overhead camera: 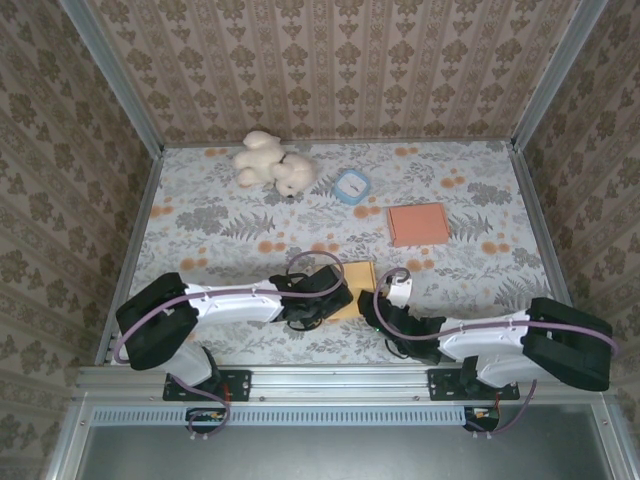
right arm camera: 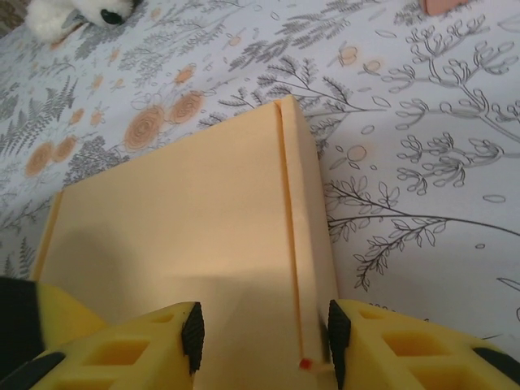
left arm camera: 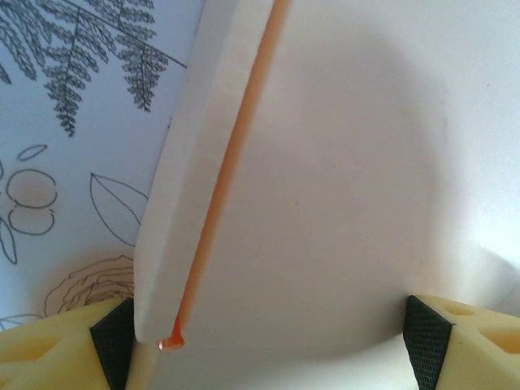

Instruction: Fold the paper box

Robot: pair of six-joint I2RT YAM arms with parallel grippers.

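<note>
The paper box (overhead camera: 360, 277) is a pale orange carton lying flat on the flowered table near the front, between both arms. My left gripper (overhead camera: 333, 297) is on its left side. In the left wrist view the box's pale panel (left arm camera: 341, 187) and an orange-edged flap (left arm camera: 175, 211) span the space between the wide-apart jaws of the left gripper (left arm camera: 268, 357), which holds the box. My right gripper (overhead camera: 381, 306) is at the box's near right corner. Its jaws are open and straddle the fold line along the box's right edge (right arm camera: 294, 244); the right gripper (right arm camera: 264, 341) holds nothing.
A second, darker orange flat box (overhead camera: 418, 224) lies right of centre. A white plush toy (overhead camera: 272, 165) and a small blue-rimmed round dish (overhead camera: 351, 186) sit at the back. Patterned walls close in the table on three sides.
</note>
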